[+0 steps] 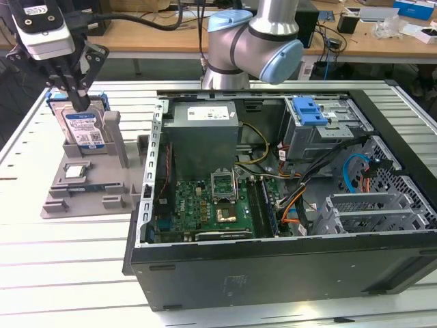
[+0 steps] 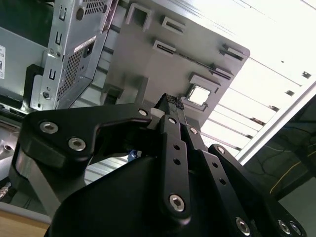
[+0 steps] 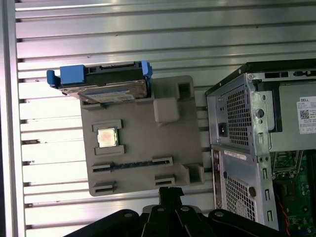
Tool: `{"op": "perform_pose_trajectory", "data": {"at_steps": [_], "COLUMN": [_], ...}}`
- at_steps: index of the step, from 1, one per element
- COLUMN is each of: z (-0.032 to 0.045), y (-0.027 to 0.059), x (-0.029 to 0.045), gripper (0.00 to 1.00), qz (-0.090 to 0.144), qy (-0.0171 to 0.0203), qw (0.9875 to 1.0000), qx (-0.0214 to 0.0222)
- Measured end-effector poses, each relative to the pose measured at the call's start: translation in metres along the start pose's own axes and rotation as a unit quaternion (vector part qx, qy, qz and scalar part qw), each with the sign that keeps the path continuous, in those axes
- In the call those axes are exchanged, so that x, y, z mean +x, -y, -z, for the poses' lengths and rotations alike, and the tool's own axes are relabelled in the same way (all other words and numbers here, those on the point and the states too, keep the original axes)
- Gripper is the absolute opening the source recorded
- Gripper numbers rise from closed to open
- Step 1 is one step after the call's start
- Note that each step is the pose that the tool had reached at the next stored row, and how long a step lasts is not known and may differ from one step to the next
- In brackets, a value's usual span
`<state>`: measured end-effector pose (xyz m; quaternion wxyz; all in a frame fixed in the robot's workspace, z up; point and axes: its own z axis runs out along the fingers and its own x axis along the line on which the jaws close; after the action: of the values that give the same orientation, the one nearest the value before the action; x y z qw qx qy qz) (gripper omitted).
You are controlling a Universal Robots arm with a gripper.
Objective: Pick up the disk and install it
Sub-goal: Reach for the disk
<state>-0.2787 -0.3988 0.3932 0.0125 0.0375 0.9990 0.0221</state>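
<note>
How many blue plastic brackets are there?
2. One edges the disk standing in the grey holder at the exterior view's left; one bare bracket sits on the drive cage inside the computer case. More may be hidden.

A robotics lab: an opened computer case (image 1: 273,273) on a slatted aluminium table (image 1: 61,273), cluttered workbench (image 1: 362,44) behind.

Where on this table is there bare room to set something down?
Bare slatted table lies in front of the gray holder, at the exterior view's lower left. Crowded: the holder's far end, where the disk stands under the gripper, and the narrow gap between holder and computer case.
</note>
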Motion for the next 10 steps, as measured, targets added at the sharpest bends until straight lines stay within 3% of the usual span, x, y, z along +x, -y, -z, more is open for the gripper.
{"op": "perform_pose_trajectory", "data": {"at_steps": [10], "z": [0.0003], "y": [0.0009], "x": [0.0122], "gripper": [0.11], "qz": [0.0], "qy": [0.0], "qw": [1.0], "qx": [0.0]}}
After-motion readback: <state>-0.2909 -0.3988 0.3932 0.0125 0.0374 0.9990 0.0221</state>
